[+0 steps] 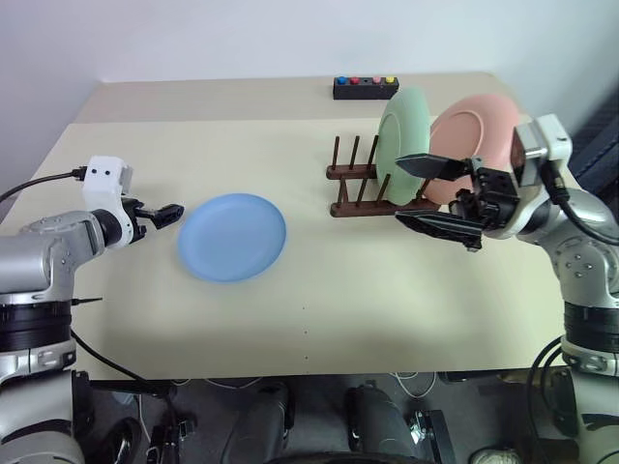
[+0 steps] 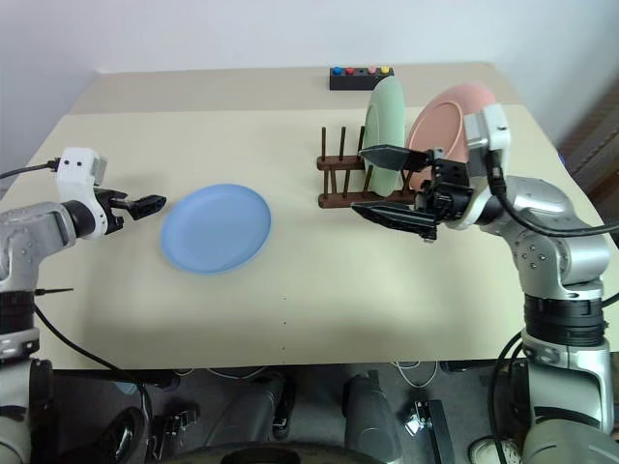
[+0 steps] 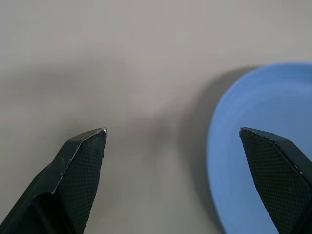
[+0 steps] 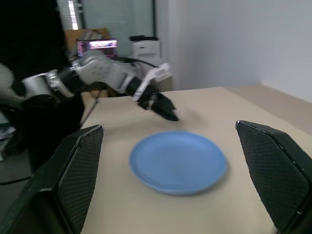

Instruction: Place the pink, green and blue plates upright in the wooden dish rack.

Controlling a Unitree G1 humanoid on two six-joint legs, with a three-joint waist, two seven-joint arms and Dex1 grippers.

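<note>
The light blue plate [image 1: 232, 237] lies flat on the table, left of the middle. My left gripper [image 1: 172, 212] hovers open just off its left rim, with one fingertip [image 3: 273, 161] over the plate's edge and nothing between the fingers. The wooden dish rack [image 1: 350, 184] stands at the back right. The mint green plate [image 1: 401, 126] stands upright in it, and the pink plate [image 1: 479, 135] stands upright to its right, its lower edge hidden. My right gripper [image 1: 398, 191] is open and empty in front of these plates, pointing left toward the blue plate [image 4: 178, 162].
A black box with coloured buttons [image 1: 366, 87] sits at the table's far edge behind the rack. Several free pegs [image 1: 355, 155] stand at the rack's left end. Bare tabletop [image 1: 319, 290] stretches from the blue plate to the near edge.
</note>
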